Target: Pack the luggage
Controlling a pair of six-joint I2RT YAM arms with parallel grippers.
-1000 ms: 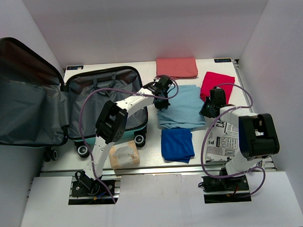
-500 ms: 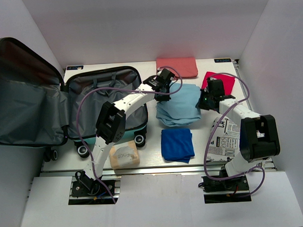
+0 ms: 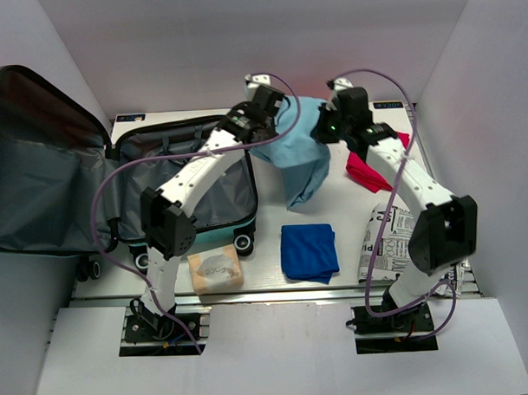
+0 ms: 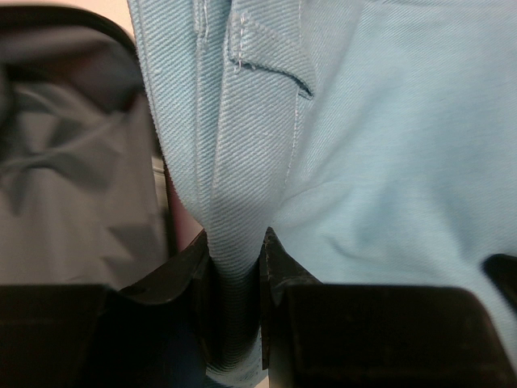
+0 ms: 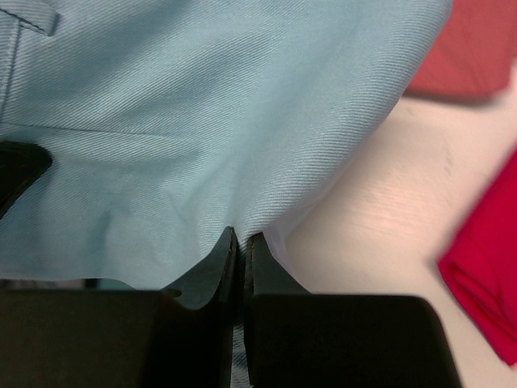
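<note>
Above the back of the table, a light blue garment (image 3: 302, 157) hangs between both grippers.
The left gripper (image 4: 237, 255) and right gripper (image 5: 241, 242) are each clamped on its upper edge, which runs left to right. The open luggage (image 3: 227, 194) lies just to its left, nearest the left arm. The hanging tail must, I think, clear the luggage's right wall. A red cloth (image 3: 367, 172) and a dark blue cloth (image 3: 308, 251) lie aside.

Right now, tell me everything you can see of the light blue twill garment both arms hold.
The light blue twill garment has stitched seams and a small sewn tab. It is held up, bunched, pinched by the left gripper and the right gripper. A tail hangs toward the table, beside the open grey-lined suitcase.
</note>
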